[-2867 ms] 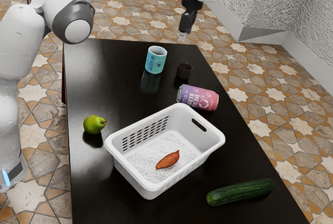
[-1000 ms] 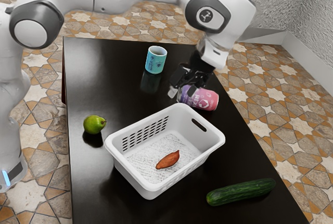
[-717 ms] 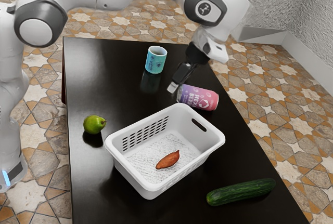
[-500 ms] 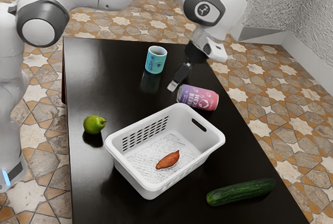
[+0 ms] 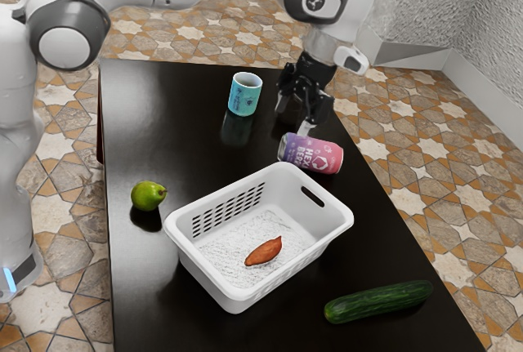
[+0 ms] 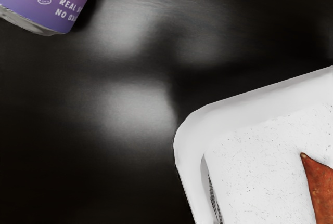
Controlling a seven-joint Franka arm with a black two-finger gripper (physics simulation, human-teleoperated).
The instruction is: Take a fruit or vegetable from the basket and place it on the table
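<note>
Star-patterned floor, pale wall (roughly textured).

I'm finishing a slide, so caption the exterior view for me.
Sweet potato in a white basket, pear and cucumber outside it, the open gripper above the black table.

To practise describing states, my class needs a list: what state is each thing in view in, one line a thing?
Gripper: open, empty
Basket: upright, holding the sweet potato
Sweet potato: whole, lying in the basket
Can: on its side
Cup: upright
Pear: whole, on the table
Cucumber: whole, lying on the table
</note>
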